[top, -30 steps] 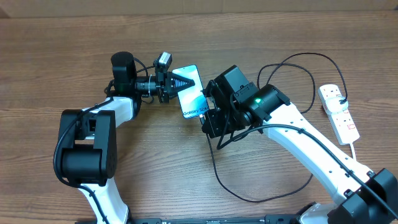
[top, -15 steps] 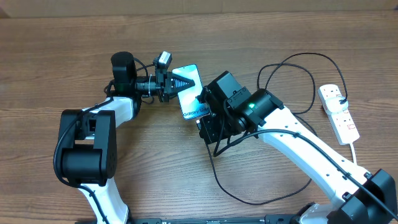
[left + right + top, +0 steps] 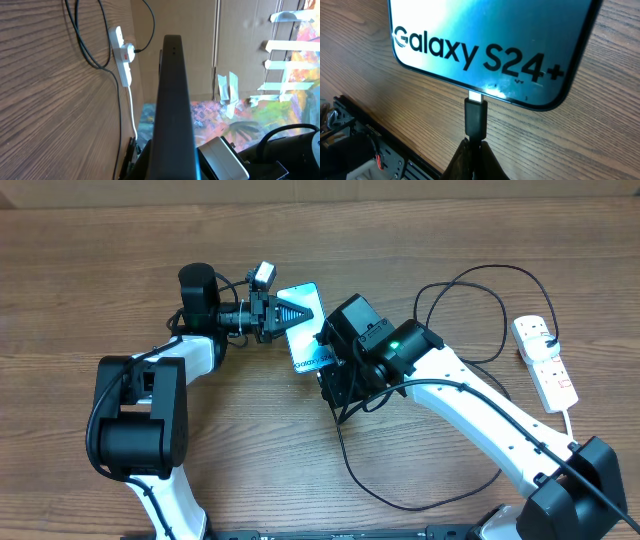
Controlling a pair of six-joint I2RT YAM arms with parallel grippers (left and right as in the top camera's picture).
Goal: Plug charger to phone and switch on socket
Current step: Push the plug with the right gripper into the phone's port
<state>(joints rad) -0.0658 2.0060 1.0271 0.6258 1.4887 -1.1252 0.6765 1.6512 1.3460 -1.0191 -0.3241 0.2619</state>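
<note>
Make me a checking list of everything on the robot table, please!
Surface: wooden table, bare grain.
Job's things: phone screen lit; charger tip at its bottom port; socket on the right side, switches unreadable.
Clutter: nothing seen.
Grippers: left gripper shut on the phone's edge; right gripper shut on the charger.
Cables: charger cable loops across the table to the socket; white lead runs off the near edge.
Surroundings: cardboard wall.

blue-cyan phone (image 3: 308, 337), black charger (image 3: 476, 117), white socket (image 3: 545, 361)
</note>
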